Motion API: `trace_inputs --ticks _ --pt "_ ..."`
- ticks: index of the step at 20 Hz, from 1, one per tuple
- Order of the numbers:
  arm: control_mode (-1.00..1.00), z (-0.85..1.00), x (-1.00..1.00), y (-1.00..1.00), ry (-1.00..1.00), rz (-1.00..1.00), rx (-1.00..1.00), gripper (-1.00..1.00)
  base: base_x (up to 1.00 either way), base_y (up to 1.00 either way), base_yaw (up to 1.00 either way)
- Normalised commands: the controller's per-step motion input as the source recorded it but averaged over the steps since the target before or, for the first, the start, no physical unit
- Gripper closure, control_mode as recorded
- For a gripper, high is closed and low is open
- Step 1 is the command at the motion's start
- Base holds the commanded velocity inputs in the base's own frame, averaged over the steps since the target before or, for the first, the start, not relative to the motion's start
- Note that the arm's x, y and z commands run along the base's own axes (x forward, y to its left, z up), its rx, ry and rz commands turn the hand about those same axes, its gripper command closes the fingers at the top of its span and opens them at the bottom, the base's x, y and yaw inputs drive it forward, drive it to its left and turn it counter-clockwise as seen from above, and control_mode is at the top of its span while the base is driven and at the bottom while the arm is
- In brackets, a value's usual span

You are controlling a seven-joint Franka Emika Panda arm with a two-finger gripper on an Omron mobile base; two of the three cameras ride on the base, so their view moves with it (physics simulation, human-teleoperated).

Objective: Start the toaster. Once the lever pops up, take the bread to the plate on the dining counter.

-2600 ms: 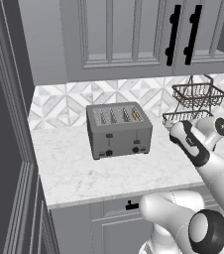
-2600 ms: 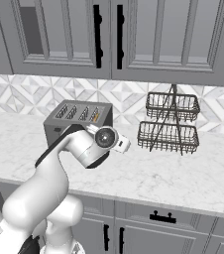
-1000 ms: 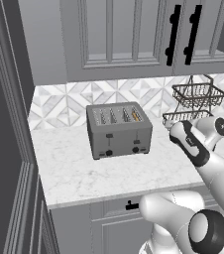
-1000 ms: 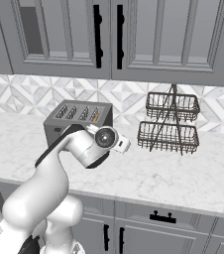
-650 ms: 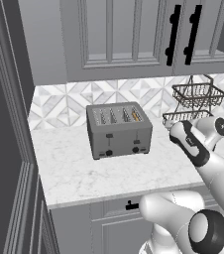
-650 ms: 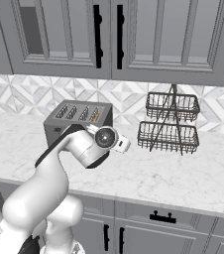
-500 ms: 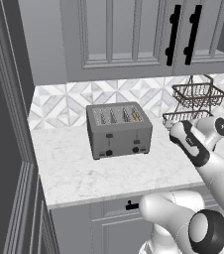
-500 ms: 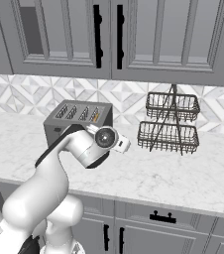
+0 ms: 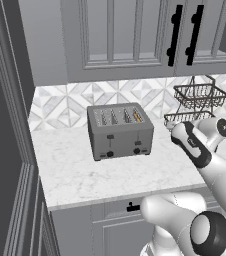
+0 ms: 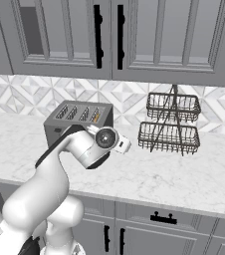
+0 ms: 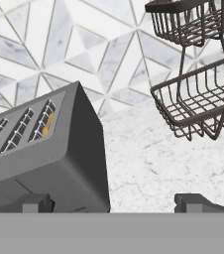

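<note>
In the right base view the arm's white wrist hides the front right part of the toaster (image 10: 77, 115), so its lever cannot be seen there. The bread (image 11: 46, 124) shows only as a thin tan edge in one slot. The wire basket rack (image 11: 198, 94) is cut by the hand view's right edge

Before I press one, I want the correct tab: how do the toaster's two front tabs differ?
The left tab sits below the two left slots; the lever sits below the two right slots, nearest the slot with the bread. The lever also sits slightly lower on the toaster face in the left base view. Both are small black tabs, each above a round black knob.
</note>
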Motion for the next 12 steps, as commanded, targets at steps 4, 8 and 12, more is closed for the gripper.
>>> trace_inputs --ticks 4,8,12 --pt "-1.00 0.00 0.00 0.00 0.00 0.00 0.00 -1.00 0.00 0.00 0.00" --pt "-1.00 0.00 0.00 0.00 0.00 0.00 0.00 -1.00 0.00 0.00 0.00" --pt "-1.00 0.00 0.00 0.00 0.00 0.00 0.00 -1.00 0.00 0.00 0.00"
